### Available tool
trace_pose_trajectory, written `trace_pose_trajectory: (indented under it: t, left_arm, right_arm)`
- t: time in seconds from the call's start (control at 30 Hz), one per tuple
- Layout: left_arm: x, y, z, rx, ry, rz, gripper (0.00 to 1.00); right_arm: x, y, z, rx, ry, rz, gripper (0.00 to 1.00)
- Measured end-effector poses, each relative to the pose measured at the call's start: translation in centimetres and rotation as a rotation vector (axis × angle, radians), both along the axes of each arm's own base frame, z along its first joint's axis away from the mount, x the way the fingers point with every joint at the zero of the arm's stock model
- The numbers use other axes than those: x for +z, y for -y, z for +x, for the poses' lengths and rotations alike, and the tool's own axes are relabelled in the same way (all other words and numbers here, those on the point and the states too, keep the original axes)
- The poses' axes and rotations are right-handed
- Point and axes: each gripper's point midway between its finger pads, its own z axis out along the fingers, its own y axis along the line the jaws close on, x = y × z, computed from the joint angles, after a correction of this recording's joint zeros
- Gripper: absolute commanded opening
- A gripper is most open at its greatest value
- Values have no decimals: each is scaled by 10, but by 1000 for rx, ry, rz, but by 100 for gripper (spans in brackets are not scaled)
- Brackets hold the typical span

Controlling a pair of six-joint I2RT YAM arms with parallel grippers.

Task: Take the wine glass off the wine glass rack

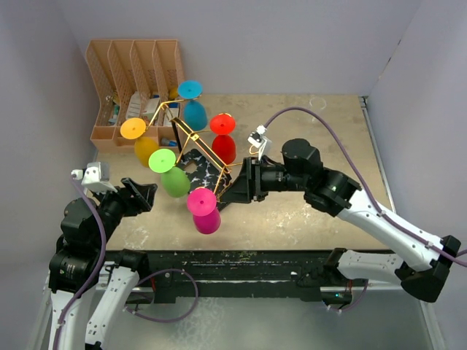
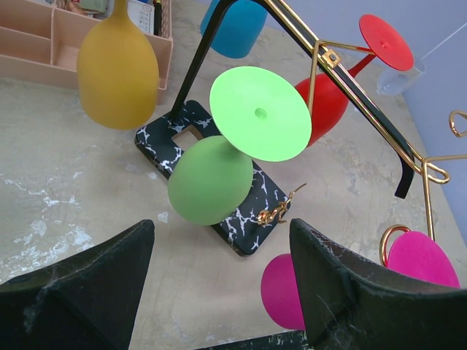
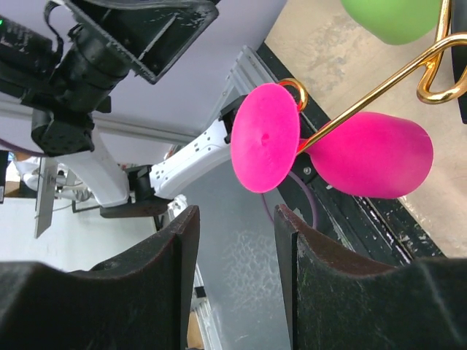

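While the pink wine glass [image 1: 204,211] is hung by its stem from the scroll-ended arm of the wine glass rack [image 1: 198,148] nearest the robot, foot uppermost and bowl tilted below, it is touched by neither arm. The right end effector [image 3: 233,219] is positioned just to the right of the rack, level with that arm. Its fingers are seen parted with nothing between them, and the pink foot lies ahead of the gap. The left end effector [image 2: 220,232] is positioned to the left of the rack, apart from it, spread wide and likewise empty.

Four more glasses are carried on the rack's other arms: a green glass [image 2: 211,179] at the near left, a yellow glass [image 2: 117,69] at the left, a blue glass [image 2: 235,29] at the far end and a red glass [image 2: 328,95] at the right. The rack's black, white-veined base is set on the counter [image 1: 314,211]. An orange-brown file organiser [image 1: 131,80] is placed behind the rack, to its left.
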Motion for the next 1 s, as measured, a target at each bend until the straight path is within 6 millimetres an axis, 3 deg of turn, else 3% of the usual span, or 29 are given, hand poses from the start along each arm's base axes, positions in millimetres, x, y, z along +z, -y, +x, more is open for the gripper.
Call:
trace_pose_trajectory:
  t: [0.33,0.67,1.0]
  left_arm:
    - [0,1,0,-3,0,0,78]
    - [1,1,-1,-4,3,0,78]
    - [1,0,-1,-4,6,-1,78]
  right_arm:
    - [-29,-21,12,-28,-68,-53,46]
    - [-30,-31,16,-30,-78,-27,44]
    - [-46,-42,17,-16,-109,-57,39]
